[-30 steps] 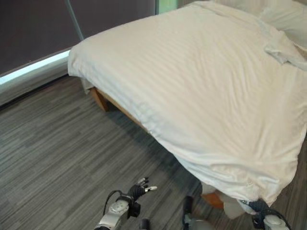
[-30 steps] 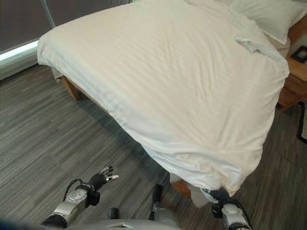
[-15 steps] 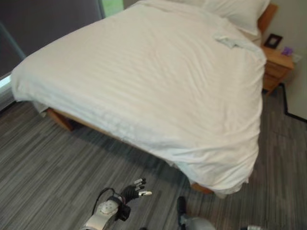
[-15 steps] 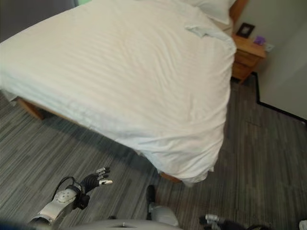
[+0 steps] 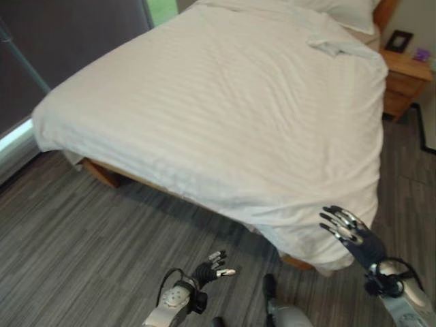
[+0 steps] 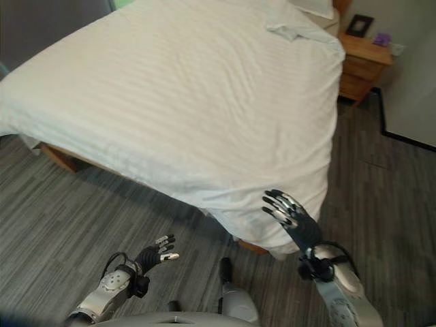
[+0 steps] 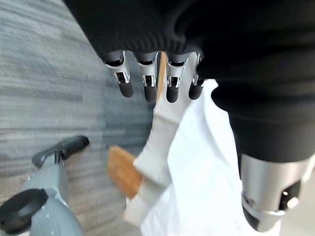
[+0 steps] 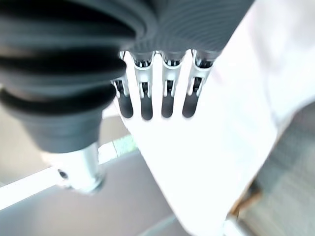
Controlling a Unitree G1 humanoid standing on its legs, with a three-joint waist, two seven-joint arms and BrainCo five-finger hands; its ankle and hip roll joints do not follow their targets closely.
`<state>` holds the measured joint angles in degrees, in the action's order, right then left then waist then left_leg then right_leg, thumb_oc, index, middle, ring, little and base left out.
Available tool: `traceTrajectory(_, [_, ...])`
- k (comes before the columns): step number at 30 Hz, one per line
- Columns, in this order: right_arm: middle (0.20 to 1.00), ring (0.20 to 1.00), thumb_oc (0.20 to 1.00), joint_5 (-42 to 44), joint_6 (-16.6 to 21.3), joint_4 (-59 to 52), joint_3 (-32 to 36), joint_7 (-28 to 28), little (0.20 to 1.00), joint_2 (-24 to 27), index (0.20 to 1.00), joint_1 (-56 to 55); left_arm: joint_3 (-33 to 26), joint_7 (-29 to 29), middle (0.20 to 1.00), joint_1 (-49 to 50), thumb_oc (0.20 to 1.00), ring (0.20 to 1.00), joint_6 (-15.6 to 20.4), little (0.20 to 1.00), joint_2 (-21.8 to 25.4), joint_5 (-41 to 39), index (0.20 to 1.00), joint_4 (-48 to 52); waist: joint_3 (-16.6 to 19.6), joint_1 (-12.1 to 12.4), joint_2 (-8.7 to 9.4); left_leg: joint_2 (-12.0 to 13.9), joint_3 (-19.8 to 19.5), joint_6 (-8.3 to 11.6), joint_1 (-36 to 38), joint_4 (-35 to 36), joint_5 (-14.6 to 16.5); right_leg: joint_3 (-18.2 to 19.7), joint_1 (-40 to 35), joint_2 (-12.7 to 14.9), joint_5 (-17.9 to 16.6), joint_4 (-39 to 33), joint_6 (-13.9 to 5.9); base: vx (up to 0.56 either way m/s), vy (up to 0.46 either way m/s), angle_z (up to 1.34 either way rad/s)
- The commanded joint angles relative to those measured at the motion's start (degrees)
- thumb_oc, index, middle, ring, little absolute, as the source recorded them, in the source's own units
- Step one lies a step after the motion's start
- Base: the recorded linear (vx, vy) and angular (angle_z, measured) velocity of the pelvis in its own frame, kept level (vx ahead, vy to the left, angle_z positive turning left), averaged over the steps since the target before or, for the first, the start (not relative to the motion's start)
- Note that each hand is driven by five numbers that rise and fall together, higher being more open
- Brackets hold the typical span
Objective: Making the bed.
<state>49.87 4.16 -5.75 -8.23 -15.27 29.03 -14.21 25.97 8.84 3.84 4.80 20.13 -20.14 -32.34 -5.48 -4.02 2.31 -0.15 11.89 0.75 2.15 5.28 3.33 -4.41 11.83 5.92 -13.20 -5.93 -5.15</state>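
Note:
A white striped duvet (image 5: 225,102) covers the bed and hangs over its near corner (image 5: 320,238). One small fold of cloth (image 5: 337,48) lies rumpled near the pillows (image 5: 340,10). My right hand (image 5: 351,231) is raised just in front of the hanging corner, fingers straight and spread, holding nothing. In the right wrist view its fingers (image 8: 142,98) point at the white duvet (image 8: 236,123). My left hand (image 5: 208,269) hangs low over the floor, open and empty. The left wrist view has straight fingers (image 7: 147,78) with the duvet edge (image 7: 197,172) beyond.
A wooden nightstand (image 5: 407,78) with a dark frame (image 5: 398,41) stands at the bed's far right. The wooden bed frame (image 5: 102,174) shows under the left edge. Grey striped carpet (image 5: 82,252) runs round the bed. A dark window wall (image 5: 61,41) is at the left.
The camera has swung, so the whole scene shifted. My right hand has come up into view in front of the duvet's near corner. The left hand stays low and open.

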Motion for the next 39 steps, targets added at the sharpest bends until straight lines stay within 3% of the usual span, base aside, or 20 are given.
traceTrajectory(1, [0.200,0.200,0.200,0.48,4.06,-1.52,1.92,1.91,0.200,0.06,0.200,4.88,-1.86,-1.46,1.000,-3.26,1.000,1.000,1.96,1.000,0.76,-2.10,1.000,0.07,-3.48,1.15,0.40,-0.64,-4.77,0.52,-3.68,-0.28,-4.01,-1.06,-6.33,0.53,5.15,0.93,-4.63,-0.03,-0.015,0.18])
traceTrajectory(5, [0.200,0.200,0.200,-0.83,5.08,2.38,-3.10,5.72,0.200,-2.95,0.200,12.94,-2.38,-3.42,1.000,-3.96,1.000,1.000,1.99,1.000,-0.54,-3.21,1.000,-0.66,-5.33,3.99,0.25,-0.65,-6.43,0.57,-5.99,-0.28,-5.19,-2.38,-5.13,0.57,4.84,0.93,-4.44,-0.07,-0.023,0.22])
traceTrajectory(11, [0.200,0.200,0.200,-2.76,5.75,3.98,-4.24,7.34,0.200,-3.15,0.200,16.13,-2.29,-4.20,1.000,-4.69,1.000,1.000,2.10,1.000,-0.75,-2.77,1.000,-0.72,-6.48,5.04,0.21,-0.55,-7.22,0.70,-7.28,-0.28,-5.77,-2.86,-4.28,0.39,4.75,0.93,-4.27,-0.03,-0.020,0.12])
traceTrajectory(30, [0.200,0.200,0.200,-2.14,10.98,8.64,8.89,14.06,0.200,-5.57,0.200,13.59,-4.22,-5.80,1.000,-5.85,1.000,1.000,2.87,1.000,-0.90,-2.93,1.000,-0.45,-8.23,3.42,-0.09,-0.17,-7.22,0.75,-9.58,-0.28,-6.11,-2.15,-1.79,-0.36,4.60,0.93,-4.02,0.00,-0.001,0.01])
traceTrajectory(39, [0.200,0.200,0.200,-0.74,12.76,20.95,11.96,17.36,0.200,-5.31,0.200,19.78,-2.83,-5.83,1.000,-8.06,1.000,1.000,3.22,1.000,-1.00,-3.40,1.000,-0.79,-9.42,3.54,-0.71,-0.34,-6.86,0.69,-11.27,-0.28,-6.19,-1.29,0.41,-0.48,4.31,0.93,-4.08,0.01,-0.014,-0.07])
